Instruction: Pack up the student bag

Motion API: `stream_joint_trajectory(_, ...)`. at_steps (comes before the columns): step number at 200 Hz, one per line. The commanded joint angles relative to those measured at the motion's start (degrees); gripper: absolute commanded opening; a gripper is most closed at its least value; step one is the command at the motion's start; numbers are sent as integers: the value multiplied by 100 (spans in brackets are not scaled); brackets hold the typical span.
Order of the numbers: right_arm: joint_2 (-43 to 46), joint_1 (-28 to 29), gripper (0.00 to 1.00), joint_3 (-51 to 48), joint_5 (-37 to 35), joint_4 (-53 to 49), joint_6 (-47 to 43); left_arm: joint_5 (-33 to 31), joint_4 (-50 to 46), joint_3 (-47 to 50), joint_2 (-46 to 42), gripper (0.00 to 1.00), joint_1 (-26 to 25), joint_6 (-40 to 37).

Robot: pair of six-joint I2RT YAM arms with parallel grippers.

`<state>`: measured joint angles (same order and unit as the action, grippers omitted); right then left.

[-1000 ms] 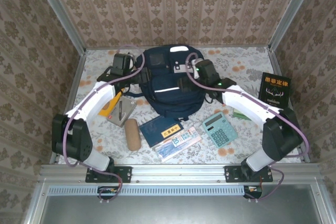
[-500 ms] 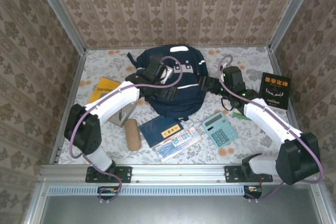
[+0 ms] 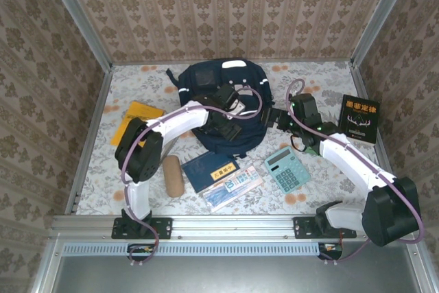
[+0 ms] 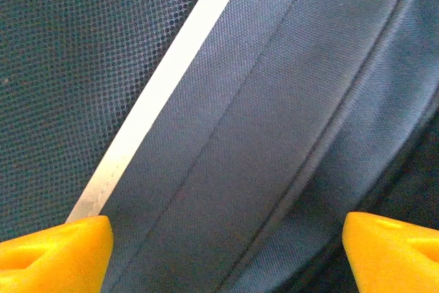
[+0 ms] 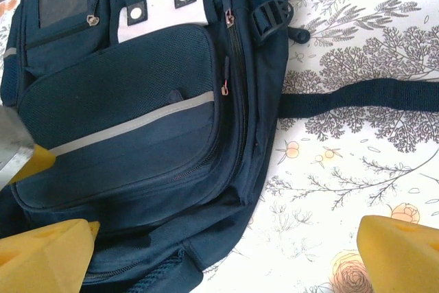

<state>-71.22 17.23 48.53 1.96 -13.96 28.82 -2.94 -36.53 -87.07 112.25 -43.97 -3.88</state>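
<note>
Bag (image 3: 206, 77): far-centre of table (image 3: 322, 80), long axis running near to far, white-patched top toward the far wall, front pocket up. Middle hidden under the left arm; inside and contents unseen.
Left gripper (image 4: 219, 252): over the striped pocket, jaws wide, holding nothing.
Right gripper (image 5: 226, 245): beside the bag's right edge, jaws wide apart, empty.
Nearer: notebook (image 3: 211, 169), calculator (image 3: 287, 168).
Right: black book (image 3: 359, 118).

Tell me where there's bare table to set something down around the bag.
Bare cloth: the far-left corner beyond the orange book, beside the student bag; the far-right stretch between bag and black book; the near-left edge beside the brown case. Crowded: in front of the bag, from brown case past navy notebook to calculator.
</note>
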Motion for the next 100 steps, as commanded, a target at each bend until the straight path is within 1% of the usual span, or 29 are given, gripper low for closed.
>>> stream_joint_trajectory(1,161,-18,100,-76,76,-121,77,-288,-262,-286,291,88,-146,-334)
stream_joint_trajectory(21,203,-26,100,-81,1,-163,42,-521,-174,-426,542,88,-241,-257)
stream_joint_trajectory(36,248,-45,99,-77,-80,-199,25,-611,-64,-585,742,84,-250,-150)
stream_joint_trajectory(76,370,-167,100,-72,-276,-337,62,-208,-103,-1548,1480,79,-190,411)
stream_joint_trajectory(100,385,-299,100,-55,-514,-441,76,-102,-325,-2336,1900,79,-213,774)
